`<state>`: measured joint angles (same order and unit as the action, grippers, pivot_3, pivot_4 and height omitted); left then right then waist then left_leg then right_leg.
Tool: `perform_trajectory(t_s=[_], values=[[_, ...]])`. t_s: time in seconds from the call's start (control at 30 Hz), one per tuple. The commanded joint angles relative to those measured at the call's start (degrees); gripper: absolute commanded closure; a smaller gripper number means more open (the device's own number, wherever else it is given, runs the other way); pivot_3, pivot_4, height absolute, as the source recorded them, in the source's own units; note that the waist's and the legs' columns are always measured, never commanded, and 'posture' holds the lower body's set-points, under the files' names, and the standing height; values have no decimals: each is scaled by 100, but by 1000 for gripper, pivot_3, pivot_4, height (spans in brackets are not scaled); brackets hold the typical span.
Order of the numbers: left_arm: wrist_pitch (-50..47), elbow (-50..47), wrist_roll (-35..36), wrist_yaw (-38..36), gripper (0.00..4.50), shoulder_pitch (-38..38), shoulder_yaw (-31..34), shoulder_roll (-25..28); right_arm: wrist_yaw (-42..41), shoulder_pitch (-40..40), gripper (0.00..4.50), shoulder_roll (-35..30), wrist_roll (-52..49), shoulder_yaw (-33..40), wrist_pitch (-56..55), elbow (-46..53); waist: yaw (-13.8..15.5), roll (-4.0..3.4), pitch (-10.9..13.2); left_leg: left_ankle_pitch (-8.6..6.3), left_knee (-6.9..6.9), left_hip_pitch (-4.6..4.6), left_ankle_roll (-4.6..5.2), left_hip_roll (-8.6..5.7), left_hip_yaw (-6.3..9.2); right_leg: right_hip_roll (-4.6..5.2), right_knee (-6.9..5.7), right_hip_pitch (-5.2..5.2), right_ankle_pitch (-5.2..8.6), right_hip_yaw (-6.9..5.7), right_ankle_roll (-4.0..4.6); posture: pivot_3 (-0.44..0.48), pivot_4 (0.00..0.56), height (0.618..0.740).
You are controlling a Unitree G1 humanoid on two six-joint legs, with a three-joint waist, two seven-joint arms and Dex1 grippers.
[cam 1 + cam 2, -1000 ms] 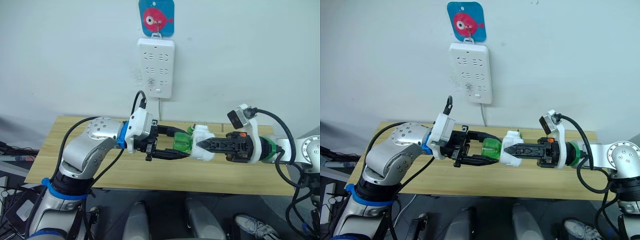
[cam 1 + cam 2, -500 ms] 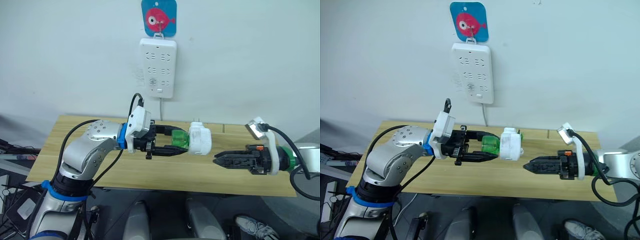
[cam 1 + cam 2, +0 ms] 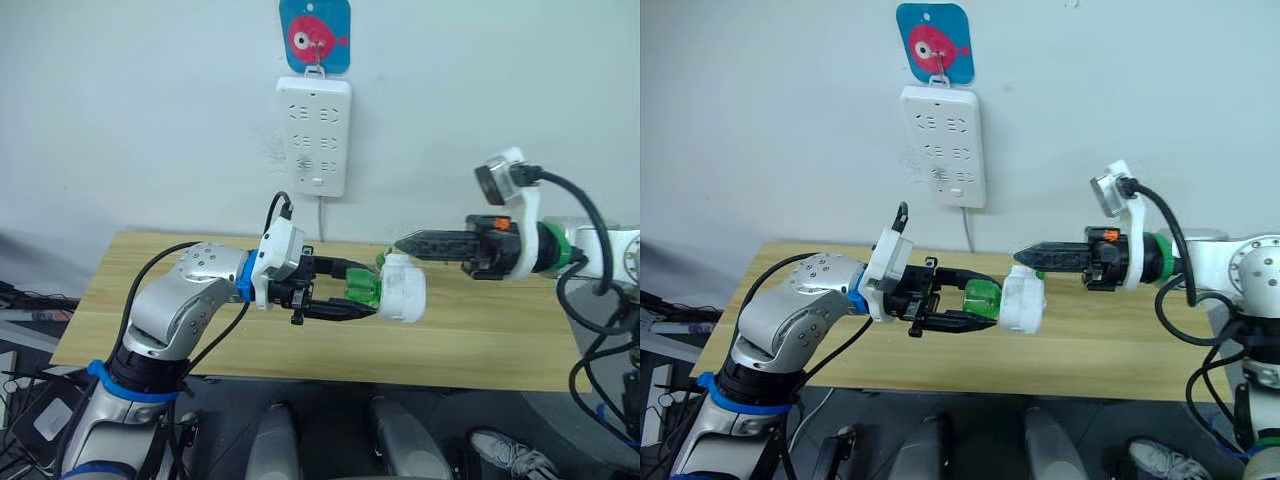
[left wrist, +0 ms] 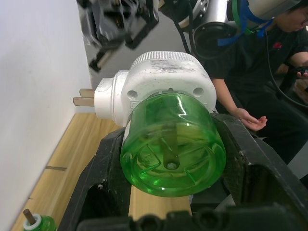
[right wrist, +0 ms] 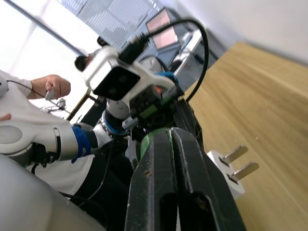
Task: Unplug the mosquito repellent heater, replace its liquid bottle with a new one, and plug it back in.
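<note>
Above the tabletop (image 3: 480, 345), my left claw (image 3: 345, 293) grips the green bottle (image 3: 363, 288) screwed into the mosquito repellent heater (image 3: 403, 288), while my right claw (image 3: 405, 243), fingers pressed together, hovers just above it.

The room is bright and the light is even and soft. The white wall (image 3: 150, 120) has no hard shadows; only a faint grey shade lies low on the left. The wooden table (image 3: 480, 345) is lit evenly, without glare. In the left wrist view the green bottle (image 4: 172, 147) glows and has small white reflections, and the person (image 4: 269, 72) far behind is a little blurred. In the right wrist view the window (image 5: 33, 43) behind is overexposed, almost pure white.
</note>
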<state>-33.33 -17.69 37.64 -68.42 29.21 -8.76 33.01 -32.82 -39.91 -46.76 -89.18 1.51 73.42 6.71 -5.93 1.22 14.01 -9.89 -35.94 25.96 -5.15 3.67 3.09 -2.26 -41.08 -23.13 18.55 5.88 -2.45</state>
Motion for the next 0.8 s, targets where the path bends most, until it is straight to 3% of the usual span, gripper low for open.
perform_trajectory(t_s=[0.03,0.27,0.8], values=[[46,-265,165,69,2220,58,94,-115,-203,-154,4500,84,204,-4,152,-99,2,0,0,0,0,0,1,0,0,0,0,0,0,0,0,-143,217,718],[14,-336,233,158,2220,73,161,-234,6,-304,4500,406,121,57,549,-572,-10,0,0,0,-2,-1,1,1,0,0,-2,0,1,-1,-1,-141,217,718],[43,-376,257,205,2220,100,194,-304,-168,-218,4500,494,657,-107,1178,-616,-11,0,0,0,-1,-1,1,1,0,0,-2,0,1,-2,-2,-134,218,718]])
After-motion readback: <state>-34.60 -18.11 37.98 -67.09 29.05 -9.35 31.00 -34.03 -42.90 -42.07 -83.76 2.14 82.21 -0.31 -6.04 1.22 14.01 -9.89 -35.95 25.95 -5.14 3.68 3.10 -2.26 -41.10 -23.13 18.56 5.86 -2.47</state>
